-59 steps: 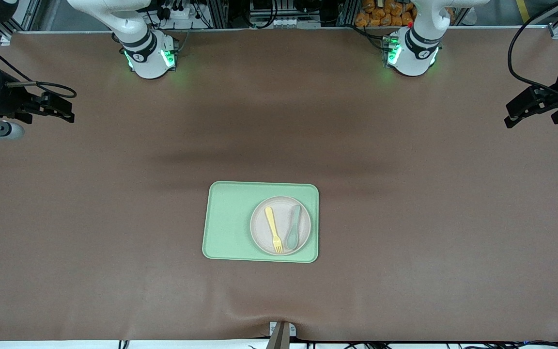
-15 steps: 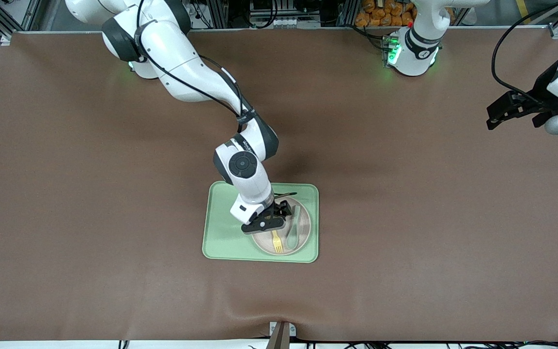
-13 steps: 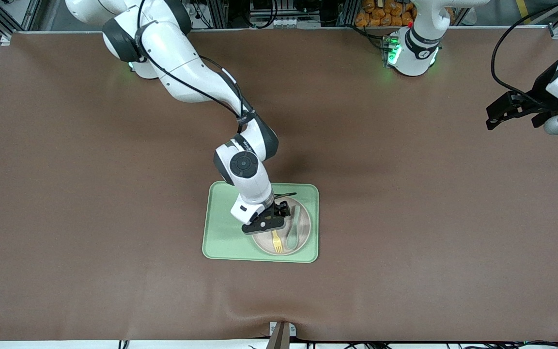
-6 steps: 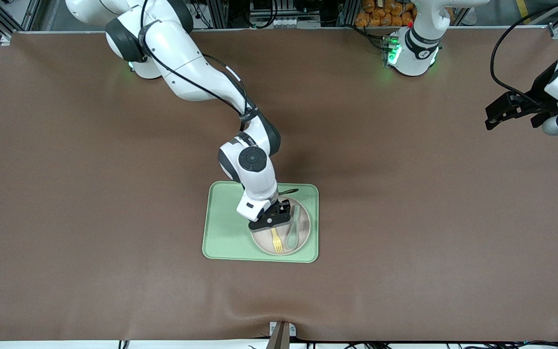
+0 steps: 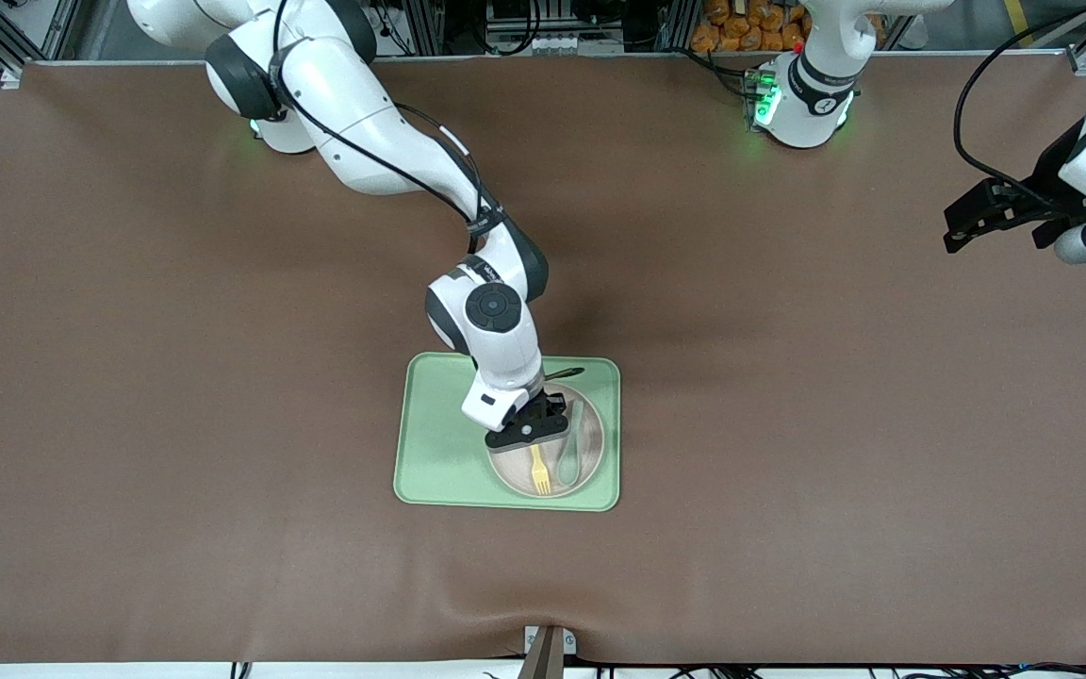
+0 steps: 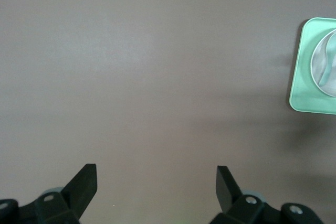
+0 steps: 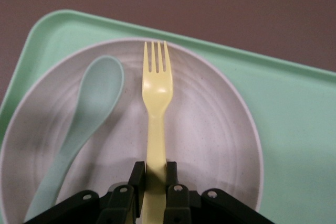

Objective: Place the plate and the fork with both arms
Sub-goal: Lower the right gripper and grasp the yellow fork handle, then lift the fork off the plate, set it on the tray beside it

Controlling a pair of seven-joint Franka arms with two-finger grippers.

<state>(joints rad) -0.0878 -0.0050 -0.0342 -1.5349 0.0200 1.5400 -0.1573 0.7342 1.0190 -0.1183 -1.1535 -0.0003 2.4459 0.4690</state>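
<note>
- The table (image 5: 175, 424) has a brown cover over its whole top.
- One light-green tray (image 5: 439, 453) lies flat on it, near the middle, a little nearer to the front camera.

Round off-white plate (image 5: 590, 467) lower centre of frame, on green tray (image 5: 430, 443), yellow fork (image 5: 539, 470) flat on it, handle pinched by right gripper (image 5: 532, 436)

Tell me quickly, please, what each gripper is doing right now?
Left gripper: open, empty, waiting above bare table at its own end.
Right gripper: shut on the fork handle, over the plate.
</note>
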